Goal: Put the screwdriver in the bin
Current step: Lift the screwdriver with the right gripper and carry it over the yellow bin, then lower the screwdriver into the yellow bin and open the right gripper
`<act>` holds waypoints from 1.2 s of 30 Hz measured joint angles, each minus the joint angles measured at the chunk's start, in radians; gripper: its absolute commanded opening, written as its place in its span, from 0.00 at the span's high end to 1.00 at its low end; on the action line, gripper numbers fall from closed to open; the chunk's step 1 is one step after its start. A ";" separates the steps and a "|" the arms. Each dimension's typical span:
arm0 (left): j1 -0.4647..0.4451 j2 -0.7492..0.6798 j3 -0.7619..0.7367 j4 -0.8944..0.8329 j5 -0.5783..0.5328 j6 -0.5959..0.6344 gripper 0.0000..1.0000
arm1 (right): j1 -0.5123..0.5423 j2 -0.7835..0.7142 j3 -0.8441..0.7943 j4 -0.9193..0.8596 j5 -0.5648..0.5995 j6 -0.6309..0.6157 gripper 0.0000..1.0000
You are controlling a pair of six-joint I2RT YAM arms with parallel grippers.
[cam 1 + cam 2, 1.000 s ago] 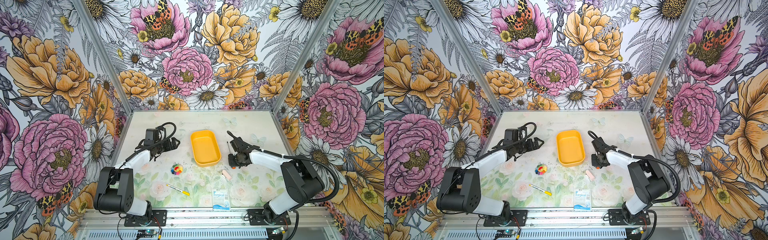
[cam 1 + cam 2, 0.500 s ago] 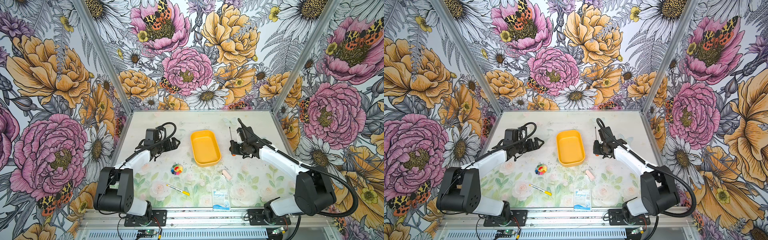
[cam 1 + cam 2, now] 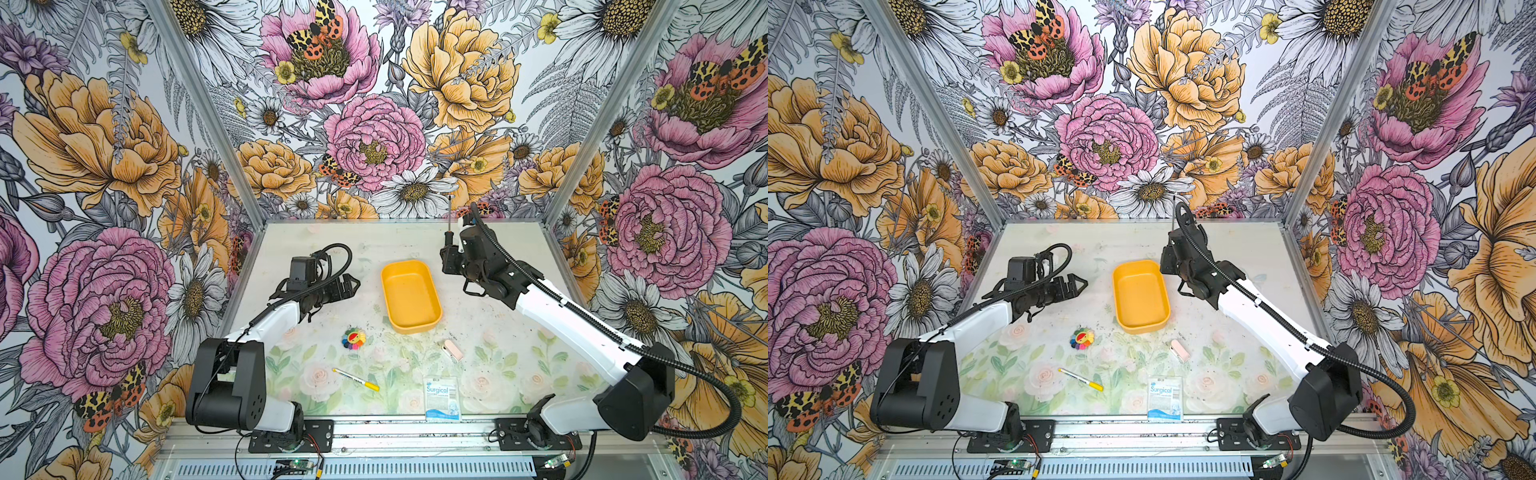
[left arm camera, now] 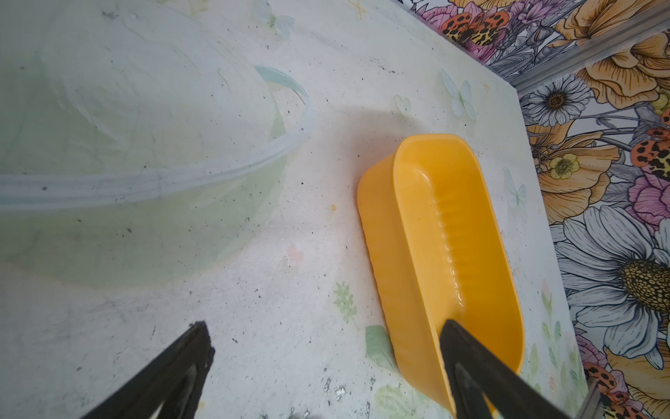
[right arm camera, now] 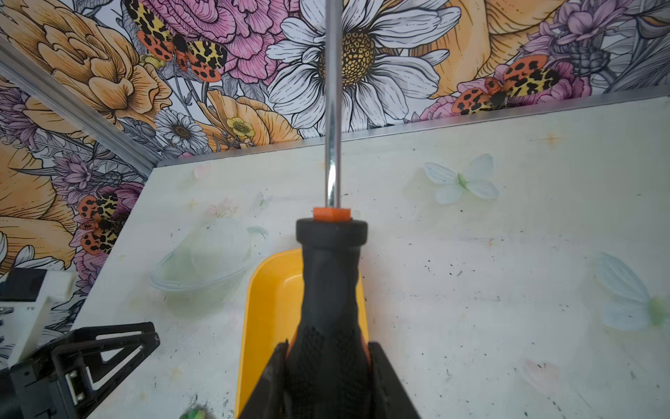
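Above the pale floral worktop [image 3: 415,243], the right gripper [image 3: 449,259], clamped on the screwdriver [image 5: 331,275], had risen beside the bin [image 3: 411,295], ready for carrying across.

A robot-lab test cell: floral-printed wall panels [image 3: 374,124] framed by metal posts [image 3: 203,108] box in a pale flower-printed surface [image 3: 374,241], and two white-and-black robot arms [image 3: 573,328] bolted to an aluminium rail [image 3: 415,433] at 6 o'clock.
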 measured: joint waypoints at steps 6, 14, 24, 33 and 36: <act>0.000 0.000 -0.001 0.000 -0.007 0.000 0.01 | 0.091 0.126 0.004 0.002 0.047 0.062 1.00; 0.000 0.004 -0.001 0.000 -0.011 0.000 0.01 | 0.117 0.192 -0.024 -0.008 0.007 0.116 1.00; 0.000 0.014 -0.001 0.000 -0.011 0.000 0.01 | 0.124 0.317 -0.028 -0.014 -0.114 0.160 1.00; 0.000 0.024 -0.001 0.000 -0.011 0.000 0.01 | 0.136 0.372 -0.029 -0.043 -0.174 0.164 1.00; -0.002 0.031 -0.001 0.001 -0.011 0.000 0.01 | 0.136 0.384 -0.029 -0.053 -0.186 0.164 1.00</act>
